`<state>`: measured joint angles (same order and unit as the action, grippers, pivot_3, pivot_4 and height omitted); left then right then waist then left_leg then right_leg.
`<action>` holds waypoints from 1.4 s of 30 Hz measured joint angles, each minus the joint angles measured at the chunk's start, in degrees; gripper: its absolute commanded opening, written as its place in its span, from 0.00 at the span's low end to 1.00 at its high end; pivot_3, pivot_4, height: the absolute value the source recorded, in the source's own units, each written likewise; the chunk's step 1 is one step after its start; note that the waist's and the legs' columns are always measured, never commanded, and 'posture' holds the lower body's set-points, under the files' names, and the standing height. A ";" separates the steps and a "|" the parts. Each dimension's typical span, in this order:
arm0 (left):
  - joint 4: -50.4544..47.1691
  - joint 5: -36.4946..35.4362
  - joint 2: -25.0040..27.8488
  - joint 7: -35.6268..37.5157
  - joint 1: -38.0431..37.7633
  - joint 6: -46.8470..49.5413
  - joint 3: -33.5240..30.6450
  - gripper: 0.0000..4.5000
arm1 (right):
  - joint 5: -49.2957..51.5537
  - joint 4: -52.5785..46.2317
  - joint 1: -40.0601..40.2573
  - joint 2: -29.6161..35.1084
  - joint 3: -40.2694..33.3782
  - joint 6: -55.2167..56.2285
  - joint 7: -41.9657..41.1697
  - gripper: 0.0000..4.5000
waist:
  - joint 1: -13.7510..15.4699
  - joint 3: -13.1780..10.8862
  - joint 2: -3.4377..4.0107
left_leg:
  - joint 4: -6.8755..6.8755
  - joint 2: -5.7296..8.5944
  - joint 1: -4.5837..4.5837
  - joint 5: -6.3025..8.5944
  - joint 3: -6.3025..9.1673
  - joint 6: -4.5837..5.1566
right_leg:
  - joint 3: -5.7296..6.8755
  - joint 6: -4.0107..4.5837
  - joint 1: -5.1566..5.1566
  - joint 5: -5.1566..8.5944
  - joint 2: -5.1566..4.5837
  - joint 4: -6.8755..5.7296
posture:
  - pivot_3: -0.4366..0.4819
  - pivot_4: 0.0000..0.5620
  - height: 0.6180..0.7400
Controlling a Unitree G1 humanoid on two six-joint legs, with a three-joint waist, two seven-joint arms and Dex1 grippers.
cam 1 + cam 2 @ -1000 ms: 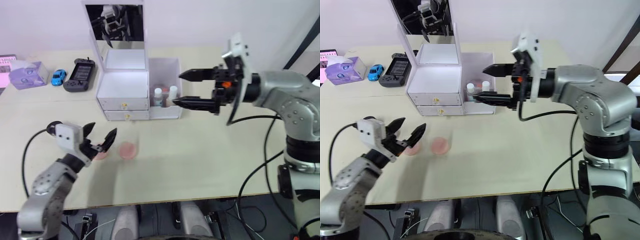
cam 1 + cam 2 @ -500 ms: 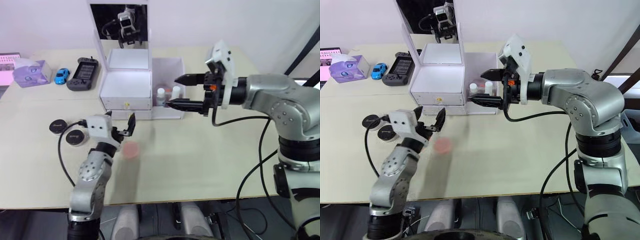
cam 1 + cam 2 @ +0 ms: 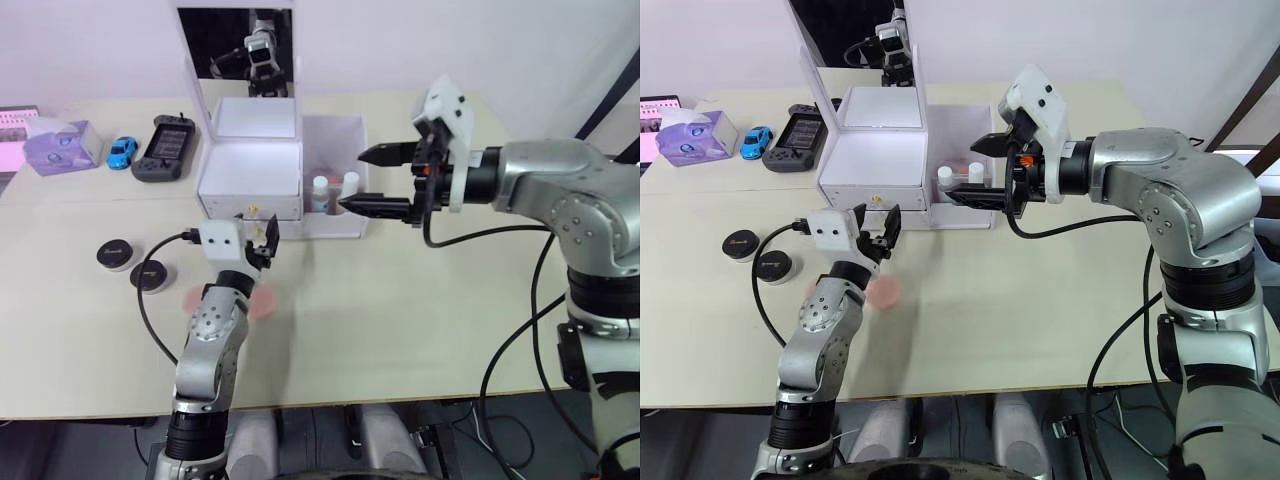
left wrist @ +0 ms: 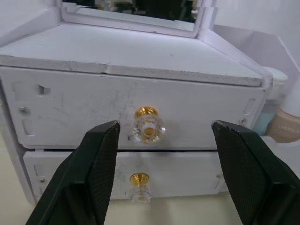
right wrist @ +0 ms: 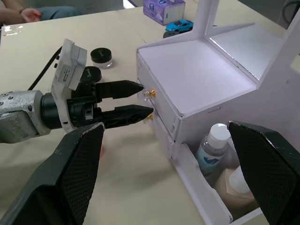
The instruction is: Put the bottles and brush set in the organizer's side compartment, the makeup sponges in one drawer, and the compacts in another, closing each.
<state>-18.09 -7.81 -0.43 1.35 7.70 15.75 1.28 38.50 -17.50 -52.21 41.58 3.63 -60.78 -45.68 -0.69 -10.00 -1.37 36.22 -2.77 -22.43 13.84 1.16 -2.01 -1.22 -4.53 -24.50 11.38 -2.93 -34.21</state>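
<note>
The white organizer point(image 3: 250, 165) stands with its mirror point(image 3: 237, 45) up and both drawers shut. My left gripper point(image 4: 165, 125) is open, with its fingers on either side of the top drawer's gold knob point(image 4: 147, 126) and apart from it. Two white-capped bottles point(image 3: 320, 190) stand in the side compartment point(image 3: 340, 135), and a coral patch behind them looks like the brush set point(image 3: 325, 172). My right gripper point(image 3: 352, 180) hovers open by that compartment, holding nothing. Two pink makeup sponges point(image 3: 264, 306) lie under my left arm. The two black compacts point(image 3: 117, 253) sit further left.
A pale purple box point(image 3: 60, 147), a blue toy car point(image 3: 118, 152) and a black handheld device point(image 3: 165, 147) lie at the back left. A cable trails from my left wrist across the table near the compacts.
My left arm swung from the front left up to the organizer, and its open gripper now frames the top drawer's knob. The right gripper stayed open beside the side compartment.
</note>
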 measured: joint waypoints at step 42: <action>2.94 1.06 -0.26 1.66 0.61 -2.16 -0.99 0.61 | -3.72 -0.35 0.05 -0.54 0.49 0.87 0.45 1.00 | -0.01 0.00 0.00 | -0.05 -0.01 -0.02 0.00 0.01 0.00 | 0.00 -0.02 -0.01 0.01 0.01 0.06 | 0.48 0.27 1.00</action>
<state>-15.15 -6.76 -0.69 3.01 8.31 13.58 0.29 34.78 -17.86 -52.16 41.04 4.12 -59.91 -45.24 -0.70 -10.00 -1.37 36.17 -2.77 -22.44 13.84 1.17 -2.00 -1.22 -4.54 -24.51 11.39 -2.92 -34.16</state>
